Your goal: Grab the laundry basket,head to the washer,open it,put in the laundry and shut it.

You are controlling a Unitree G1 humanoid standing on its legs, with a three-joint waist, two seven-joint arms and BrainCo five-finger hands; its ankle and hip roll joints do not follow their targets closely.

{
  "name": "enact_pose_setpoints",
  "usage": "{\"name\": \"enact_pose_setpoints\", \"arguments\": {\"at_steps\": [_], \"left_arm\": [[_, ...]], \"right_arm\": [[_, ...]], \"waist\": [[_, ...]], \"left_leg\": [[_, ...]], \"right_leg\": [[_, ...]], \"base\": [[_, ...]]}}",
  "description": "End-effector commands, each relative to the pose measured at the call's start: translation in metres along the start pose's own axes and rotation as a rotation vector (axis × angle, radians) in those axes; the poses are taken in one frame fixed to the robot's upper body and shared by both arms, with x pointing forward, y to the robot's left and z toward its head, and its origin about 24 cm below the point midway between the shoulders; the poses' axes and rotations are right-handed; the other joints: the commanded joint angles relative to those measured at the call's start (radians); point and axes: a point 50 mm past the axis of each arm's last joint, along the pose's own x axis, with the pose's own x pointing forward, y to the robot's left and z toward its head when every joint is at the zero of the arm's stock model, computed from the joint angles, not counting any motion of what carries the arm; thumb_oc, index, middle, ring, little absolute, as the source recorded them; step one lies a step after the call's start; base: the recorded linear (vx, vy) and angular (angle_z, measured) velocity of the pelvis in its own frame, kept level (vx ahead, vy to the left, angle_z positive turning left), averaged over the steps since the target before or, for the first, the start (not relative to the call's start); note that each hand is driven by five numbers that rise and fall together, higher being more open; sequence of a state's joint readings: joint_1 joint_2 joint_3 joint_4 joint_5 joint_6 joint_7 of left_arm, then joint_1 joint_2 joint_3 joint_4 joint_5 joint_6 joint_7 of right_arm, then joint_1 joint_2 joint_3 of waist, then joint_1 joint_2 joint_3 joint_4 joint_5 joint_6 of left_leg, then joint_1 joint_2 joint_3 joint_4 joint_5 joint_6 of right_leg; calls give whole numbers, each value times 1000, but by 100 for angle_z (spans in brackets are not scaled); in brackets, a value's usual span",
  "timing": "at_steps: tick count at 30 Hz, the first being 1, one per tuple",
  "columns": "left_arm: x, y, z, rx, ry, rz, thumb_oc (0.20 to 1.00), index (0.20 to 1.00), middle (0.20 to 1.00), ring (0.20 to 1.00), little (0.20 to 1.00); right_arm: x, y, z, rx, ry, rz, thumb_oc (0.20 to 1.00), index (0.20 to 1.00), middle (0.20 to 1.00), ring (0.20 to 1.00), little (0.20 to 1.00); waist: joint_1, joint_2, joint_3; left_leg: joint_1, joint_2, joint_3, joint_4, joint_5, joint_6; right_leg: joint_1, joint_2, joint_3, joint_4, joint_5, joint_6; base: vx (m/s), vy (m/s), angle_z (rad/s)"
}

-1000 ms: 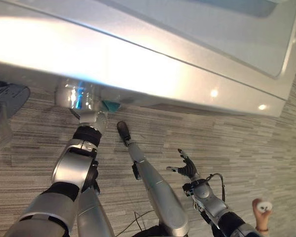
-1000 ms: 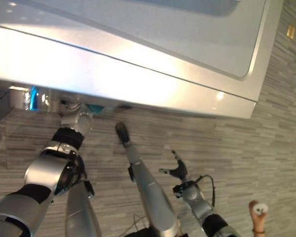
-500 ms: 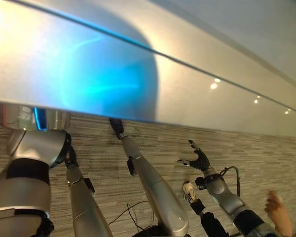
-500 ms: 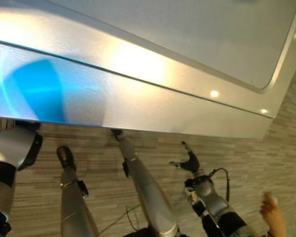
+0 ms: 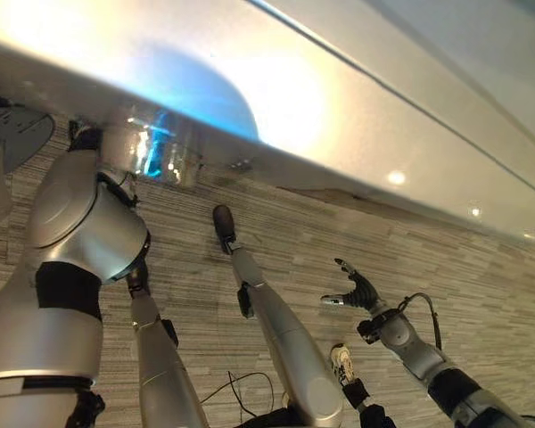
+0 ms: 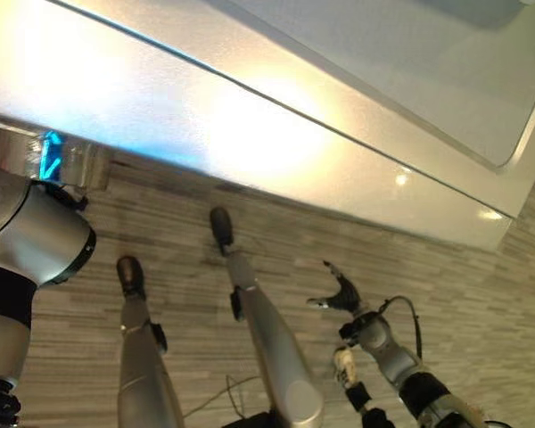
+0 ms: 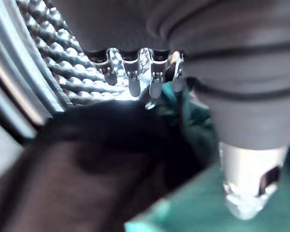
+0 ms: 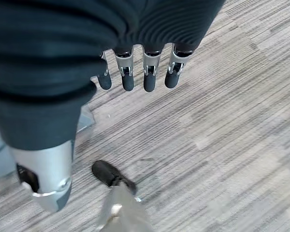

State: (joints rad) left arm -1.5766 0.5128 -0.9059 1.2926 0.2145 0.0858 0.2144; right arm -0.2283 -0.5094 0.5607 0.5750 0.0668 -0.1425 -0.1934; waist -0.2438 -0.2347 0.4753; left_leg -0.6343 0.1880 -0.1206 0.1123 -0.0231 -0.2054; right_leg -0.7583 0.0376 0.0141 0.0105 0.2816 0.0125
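Loading step, looks like: left hand reaching into washer drum, fingers relaxed above dark and teal laundry. Right hand lower right, spread, empty. Next: withdraw, shut door.

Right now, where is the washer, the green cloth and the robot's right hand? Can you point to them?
washer (image 5: 339, 98): left eye view, on its shiny front panel.
green cloth (image 7: 193, 116): left wrist view, on the fold beside the fingers.
right hand (image 5: 360, 290): left eye view, on the palm.
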Motion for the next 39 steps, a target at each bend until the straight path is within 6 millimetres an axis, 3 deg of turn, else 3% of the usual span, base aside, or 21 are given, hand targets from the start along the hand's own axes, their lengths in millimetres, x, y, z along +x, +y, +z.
{"name": "enact_pose_setpoints", "arguments": {"at_steps": [1,5,11,13,14,15,16,17,18,23,24,26,29,33,34,39], "left_arm": [[-11,72,70,-316,-386,314,1000,1000,1000,1000,1000],[-31,-3,24,-463,-324,145,1000,1000,1000,1000,1000],[-79,-80,-49,-444,-219,-140,1000,1000,1000,1000,1000],[-90,-89,-61,-445,-198,-181,1000,1000,1000,1000,1000],[-116,-109,-81,-489,-166,-264,1000,1000,1000,1000,1000],[-130,-122,-90,-523,-130,-305,1000,1000,1000,1000,1000],[-164,-153,-98,-619,-75,-399,1000,1000,1000,1000,1000],[-164,-154,-98,-620,-74,-399,1000,1000,1000,1000,1000],[-178,-165,-98,-653,-58,-434,1000,1000,1000,1000,1000],[-260,-223,-98,-896,122,-635,1000,1000,1000,1000,1000],[-286,-238,-99,-937,197,-692,1000,1000,1000,1000,1000],[-297,-247,-98,-951,236,-722,1000,1000,1000,1000,1000],[-338,-269,-112,-911,409,-801,1000,1000,1000,1000,1000],[-359,-277,-120,-891,505,-832,1000,1000,1000,1000,1000],[-381,-282,-133,-880,631,-833,1000,1000,1000,1000,1000],[-407,-282,-151,-909,808,-771,1000,1000,1000,1000,1000]], "right_arm": [[-9,11,-18,94,89,-39,1000,1000,1000,1000,1000],[-9,13,-18,79,87,-51,1000,1000,1000,1000,1000],[-22,0,-35,60,141,-87,1000,1000,1000,1000,1000],[-22,-3,-37,59,152,-97,1000,1000,1000,1000,1000],[-25,-5,-44,56,179,-97,1000,1000,1000,1000,1000],[-27,-6,-48,45,199,-94,1000,1000,1000,1000,1000],[-29,-9,-55,38,224,-98,1000,1000,1000,1000,1000],[-29,-9,-55,37,224,-97,1000,1000,1000,1000,1000],[-31,-9,-60,39,244,-95,1000,1000,1000,1000,1000],[-52,4,-92,55,381,-66,1000,1000,1000,1000,1000],[-61,11,-105,72,449,-51,1000,1000,1000,1000,1000],[-65,14,-111,76,484,-43,1000,1000,1000,1000,1000],[-75,26,-123,112,561,-14,1000,1000,1000,1000,1000],[-79,30,-126,137,580,-6,1000,1000,1000,1000,1000],[-83,36,-129,180,606,8,1000,1000,1000,1000,1000],[-94,47,-138,290,670,-9,1000,1000,1000,1000,1000]], "waist": [[9,-6,17],[32,-9,13],[69,9,3],[76,16,2],[91,29,0],[98,35,-3],[115,50,-12],[114,51,-12],[117,55,-21],[167,97,-68],[182,112,-90],[185,118,-99],[209,137,-149],[218,145,-175],[231,148,-211],[253,151,-271]], "left_leg": [[79,1,-3,87,-80,63],[100,-8,-6,92,-85,65],[134,-24,-5,107,-91,69],[142,-27,-5,110,-94,71],[160,-34,-2,113,-96,73],[171,-37,-1,115,-99,74],[199,-43,2,114,-102,78],[201,-43,2,114,-102,78],[212,-52,2,110,-98,81],[323,-66,-2,85,-110,94],[355,-73,-10,73,-109,100],[373,-78,-15,59,-105,103],[423,-89,-35,26,-92,109],[455,-90,-45,4,-85,111],[487,-92,-56,-10,-80,113],[542,-91,-69,-24,-82,113]], "right_leg": [[111,-97,36,14,-123,147],[149,-110,26,9,-125,145],[207,-131,16,8,-125,148],[219,-135,13,9,-126,148],[243,-141,11,11,-128,147],[257,-144,10,11,-129,147],[289,-151,6,8,-131,147],[291,-151,6,8,-131,147],[304,-159,3,5,-130,148],[423,-177,-4,-10,-148,147],[459,-182,-13,-16,-155,146],[481,-184,-20,-24,-157,146],[535,-191,-43,-41,-169,145],[565,-192,-56,-50,-176,143],[605,-190,-67,-58,-190,139],[679,-191,-87,-76,-210,135]], "base": [[-28,31,12],[-19,46,6],[-24,54,4],[-12,66,-2],[2,84,6],[13,157,8],[17,100,2],[16,108,1],[45,66,3],[113,76,5],[132,72,20],[86,34,19],[89,17,30],[72,-3,13],[126,-18,21],[91,-12,19]]}}
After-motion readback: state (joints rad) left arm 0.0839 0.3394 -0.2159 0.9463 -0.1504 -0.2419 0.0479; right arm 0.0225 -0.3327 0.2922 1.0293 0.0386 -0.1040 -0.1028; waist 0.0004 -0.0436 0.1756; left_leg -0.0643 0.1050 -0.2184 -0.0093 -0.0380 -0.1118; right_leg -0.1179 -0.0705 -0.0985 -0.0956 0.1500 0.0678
